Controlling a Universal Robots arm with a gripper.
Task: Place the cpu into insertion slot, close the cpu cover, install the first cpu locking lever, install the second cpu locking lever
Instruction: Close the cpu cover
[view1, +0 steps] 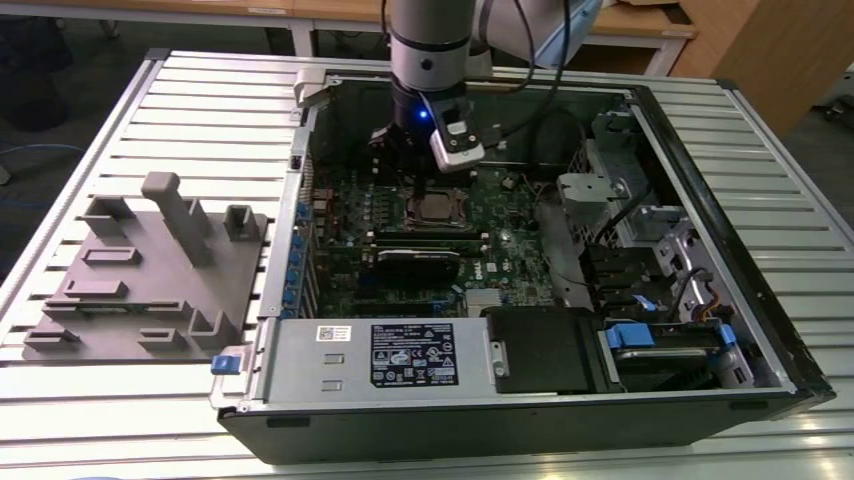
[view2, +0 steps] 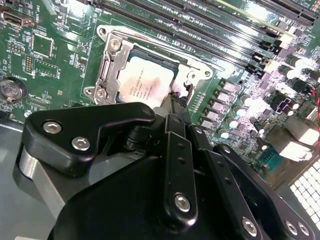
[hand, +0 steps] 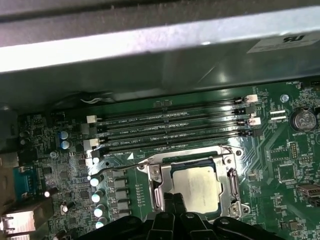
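Note:
The cpu (hand: 196, 186) lies flat in the insertion slot (hand: 234, 207) on the green motherboard, its silvery top showing in both wrist views (view2: 145, 84). The cpu cover (hand: 156, 186) is down, framing the chip (view2: 111, 64). A thin wire locking lever (hand: 112, 171) runs along one socket edge, its handle end sticking out past the corner. My gripper (hand: 175, 199) is shut with nothing between its black fingers (view2: 176, 107), its tips right at the socket's edge beside the chip. In the exterior view my gripper (view1: 420, 195) reaches down into the open case just above the cpu (view1: 435, 209).
Long memory slots (hand: 170, 125) lie beside the socket, with the case wall (hand: 150, 45) close behind them. A black card (view1: 420, 262), a power supply (view1: 387, 355) and drive bays (view1: 667, 345) fill the case. A grey fixture block (view1: 147, 270) sits on the exterior view's left.

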